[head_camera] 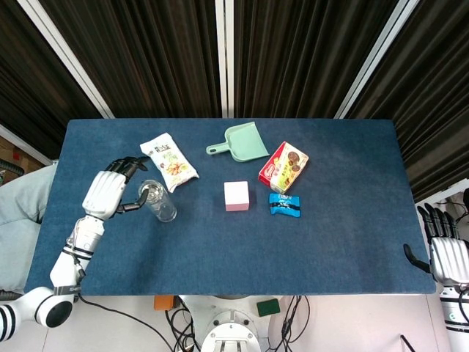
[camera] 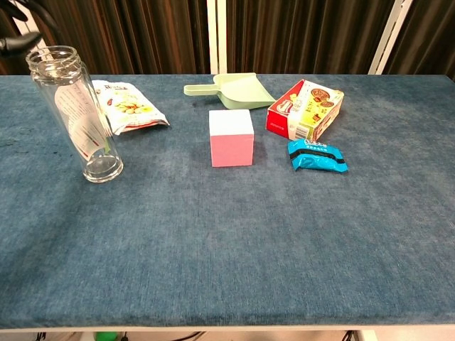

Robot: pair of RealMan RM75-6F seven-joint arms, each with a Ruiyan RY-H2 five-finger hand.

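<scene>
A clear glass bottle (head_camera: pixel 157 200) (camera: pixel 77 114) stands upright and uncapped on the left of the blue table (head_camera: pixel 337 242). My left hand (head_camera: pixel 106 192) is just to the left of it, fingers spread and curved toward the bottle's mouth, holding nothing. In the chest view only its dark fingertips (camera: pixel 20 40) show, a small gap away from the rim. My right hand (head_camera: pixel 447 253) hangs off the table's right edge with its fingers straight and nothing in it.
A snack bag (head_camera: pixel 169 161) (camera: pixel 124 105) lies behind the bottle. Toward the middle are a green dustpan (head_camera: pixel 240 142), a pink cube (head_camera: pixel 236 196) (camera: pixel 232 138), a red biscuit box (head_camera: pixel 283 166) and a blue wrapped packet (head_camera: pixel 284 204).
</scene>
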